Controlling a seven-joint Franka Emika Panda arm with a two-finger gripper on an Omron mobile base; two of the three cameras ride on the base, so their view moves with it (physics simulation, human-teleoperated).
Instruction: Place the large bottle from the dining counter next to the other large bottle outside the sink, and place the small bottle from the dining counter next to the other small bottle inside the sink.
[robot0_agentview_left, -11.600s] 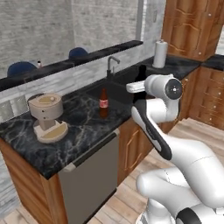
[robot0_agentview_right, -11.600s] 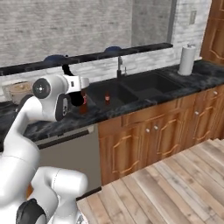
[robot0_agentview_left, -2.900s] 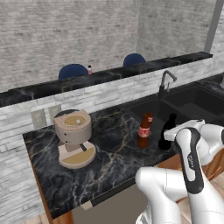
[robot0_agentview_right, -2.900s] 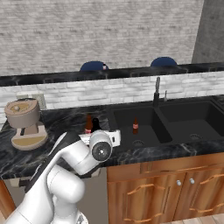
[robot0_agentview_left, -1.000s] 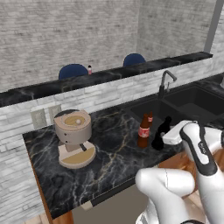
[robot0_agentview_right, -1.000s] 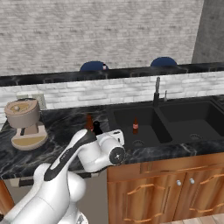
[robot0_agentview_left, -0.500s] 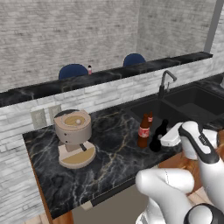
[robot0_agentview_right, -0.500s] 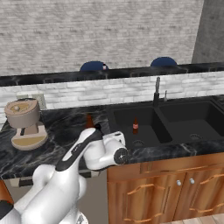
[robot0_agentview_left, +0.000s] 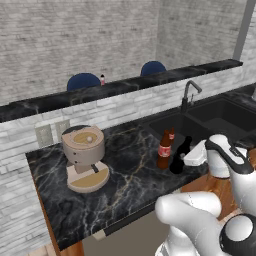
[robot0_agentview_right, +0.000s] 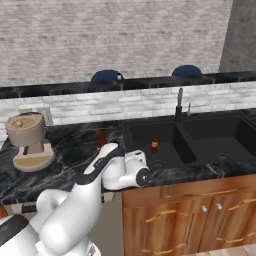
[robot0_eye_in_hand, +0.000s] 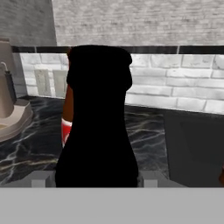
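Black bottle: the tall black bottle (robot0_agentview_left: 179, 156) leans towards the sink at the kitchen counter (robot0_agentview_left: 125, 185), just beside the amber bottle (robot0_agentview_left: 164, 150) and on the sink side of it, outside the basin. This is where the task wants it, paired with its match.
Amber bottle: upright near the counter's sink-side edge, red label facing the robot; in the hand view it peeks out from behind the black bottle as a brown and red sliver (robot0_eye_in_hand: 67, 122).
Gripper: the gripper (robot0_agentview_left: 191, 158) reaches in at the black bottle's height from the sink side. In the hand view the bottle's dark body (robot0_eye_in_hand: 98, 127) sits right between the two finger tips (robot0_eye_in_hand: 40, 178), which flank it closely below the shoulder. Whether the pads press on the glass or have just let go cannot be told.
Step in hand, as a judgement: the large bottle looks set down, so the hold seems there only to steady it before release.
Small bottle on dining counter: a tiny pale bottle (robot0_agentview_left: 102, 79) stands on the raised dining counter (robot0_agentview_left: 125, 87) between the two blue stools (robot0_agentview_left: 83, 81), well apart from the arm; not yet handled.
Small bottle in sink: a small bottle with a red label (robot0_agentview_right: 155, 144) stands upright inside the left basin of the sink (robot0_agentview_right: 200, 137), marking the spot for its twin.
Risk: pulling back sideways could tip the black bottle into its neighbour.
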